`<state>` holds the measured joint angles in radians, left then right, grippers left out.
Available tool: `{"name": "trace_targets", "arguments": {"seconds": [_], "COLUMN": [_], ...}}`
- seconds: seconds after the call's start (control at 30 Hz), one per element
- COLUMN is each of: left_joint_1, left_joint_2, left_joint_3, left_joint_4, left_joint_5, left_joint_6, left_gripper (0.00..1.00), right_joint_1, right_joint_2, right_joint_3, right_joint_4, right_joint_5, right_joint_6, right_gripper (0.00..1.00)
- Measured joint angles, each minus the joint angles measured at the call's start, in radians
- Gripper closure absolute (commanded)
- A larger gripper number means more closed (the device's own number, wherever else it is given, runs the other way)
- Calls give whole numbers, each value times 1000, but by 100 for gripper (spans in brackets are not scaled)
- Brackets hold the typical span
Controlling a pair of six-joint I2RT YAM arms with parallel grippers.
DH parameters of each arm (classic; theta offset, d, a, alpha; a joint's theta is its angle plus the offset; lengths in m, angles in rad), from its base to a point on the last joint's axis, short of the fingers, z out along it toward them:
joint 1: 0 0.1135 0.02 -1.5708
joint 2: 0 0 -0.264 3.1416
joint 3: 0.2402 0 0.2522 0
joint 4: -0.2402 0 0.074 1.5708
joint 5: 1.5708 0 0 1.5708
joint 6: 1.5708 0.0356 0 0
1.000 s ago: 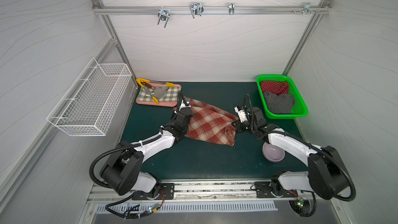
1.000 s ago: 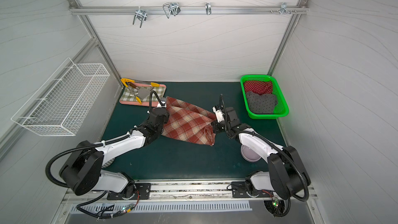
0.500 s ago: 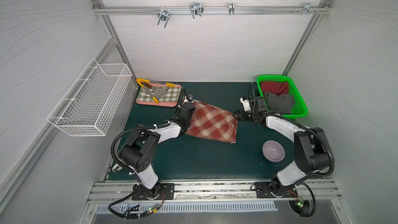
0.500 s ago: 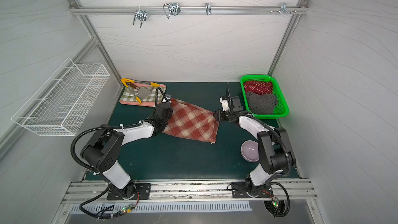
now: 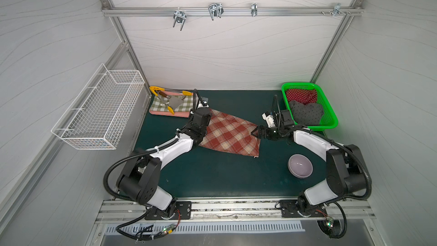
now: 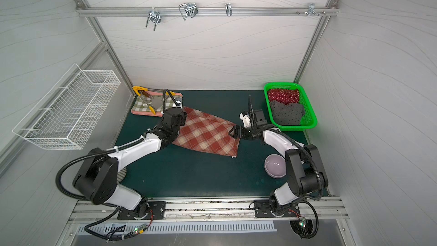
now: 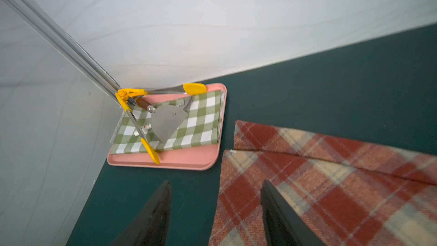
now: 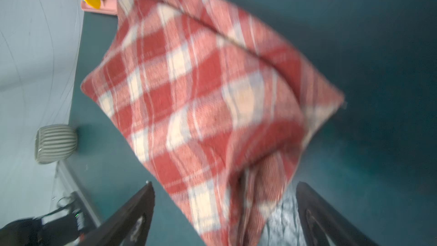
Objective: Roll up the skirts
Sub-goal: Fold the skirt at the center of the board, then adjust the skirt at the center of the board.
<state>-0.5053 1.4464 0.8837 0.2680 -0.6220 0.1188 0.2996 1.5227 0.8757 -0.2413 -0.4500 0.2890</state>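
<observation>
White panel walls point(image 5: 224, 50) enclose a dark green tabletop point(image 5: 224, 176) under an aluminium rail point(image 5: 290, 11) with hooks point(image 5: 215, 11).

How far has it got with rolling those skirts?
Done, seemingly: the red dotted bundle and grey dotted bundle sit in the green basket. In hand: the plaid skirt lies flat, unrolled, between the left gripper and right gripper, both open. Remaining: rolling it.
</observation>
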Motion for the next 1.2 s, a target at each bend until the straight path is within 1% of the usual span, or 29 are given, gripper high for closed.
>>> {"name": "trace_targets", "arguments": {"seconds": [0.07,0.17,0.27,0.4,0.5,0.57,0.67,0.77,0.87,1.0,1.03,1.07,1.1,1.13,1.17,1.2], "left_joint_1": [-34,-70,-71,-71,-71,-68,-50,-36,-22,17,22,29,32,34,37,41], "left_joint_2": [-68,-135,-197,-268,-320,-338,-315,-254,-189,-118,-107,-93,-76,-60,-35,-8], "left_joint_3": [-25,-83,-200,-345,-432,-476,-506,-517,-533,-544,-542,-536,-525,-516,-502,-491], "left_joint_4": [-6,-44,-95,-204,-225,-223,-204,-151,-88,-1,12,24,34,46,67,93], "left_joint_5": [-18,-24,-12,6,14,23,53,86,101,127,130,133,134,138,146,154], "left_joint_6": [-34,-150,-297,-516,-661,-739,-835,-903,-941,-955,-951,-943,-936,-932,-923,-920], "left_gripper": [39,39,38,33,31,31,31,31,31,32,32,34,37,42,52,70], "right_joint_1": [-10,-26,-39,-51,-53,-53,-54,-56,-60,-61,-62,-63,-63,-64,-64,-65], "right_joint_2": [2,17,51,116,152,169,196,228,246,256,258,262,268,272,279,285], "right_joint_3": [-21,-14,-5,8,8,8,11,28,43,53,55,57,59,62,65,68], "right_joint_4": [-14,-18,-1,12,25,39,63,80,97,108,111,114,115,115,118,120], "right_joint_5": [-21,-53,-87,-110,-120,-130,-141,-155,-158,-159,-159,-159,-161,-161,-162,-163], "right_joint_6": [19,41,60,64,79,87,101,114,128,134,135,137,141,140,141,142], "right_gripper": [7,9,9,8,8,11,21,27,29,30,33,38,47,58,69,83]}}
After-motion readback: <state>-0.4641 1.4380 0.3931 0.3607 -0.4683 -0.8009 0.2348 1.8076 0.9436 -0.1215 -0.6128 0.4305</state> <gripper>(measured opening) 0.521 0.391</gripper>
